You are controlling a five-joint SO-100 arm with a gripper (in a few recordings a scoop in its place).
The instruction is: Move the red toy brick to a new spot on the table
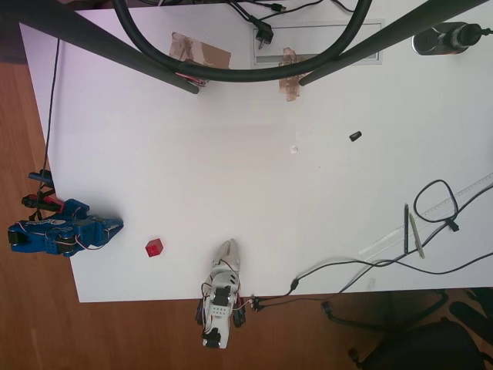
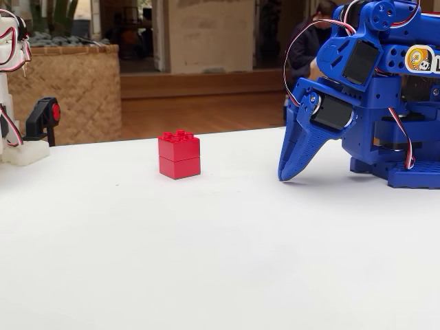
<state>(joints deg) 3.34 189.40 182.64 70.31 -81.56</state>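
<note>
The red toy brick (image 1: 154, 247) (image 2: 179, 155) stands upright on the white table (image 1: 254, 185) (image 2: 206, 261), near the table's bottom edge in the overhead view. My blue gripper (image 1: 117, 226) (image 2: 283, 176) sits at the table's left edge in the overhead view, a short way from the brick. Seen from the other view, it is to the right of the brick with its tip pointing down onto the tabletop. Its jaws are shut with nothing between them, and a clear gap separates gripper and brick.
A small black piece (image 1: 355, 136) and a tiny white bit (image 1: 293, 149) lie mid-table. Cables (image 1: 435, 202), a pen (image 1: 406, 229) and a clear ruler (image 1: 462, 196) lie at the right. A grey cable slot (image 1: 323, 42) and tape patches (image 1: 202, 51) line the top edge.
</note>
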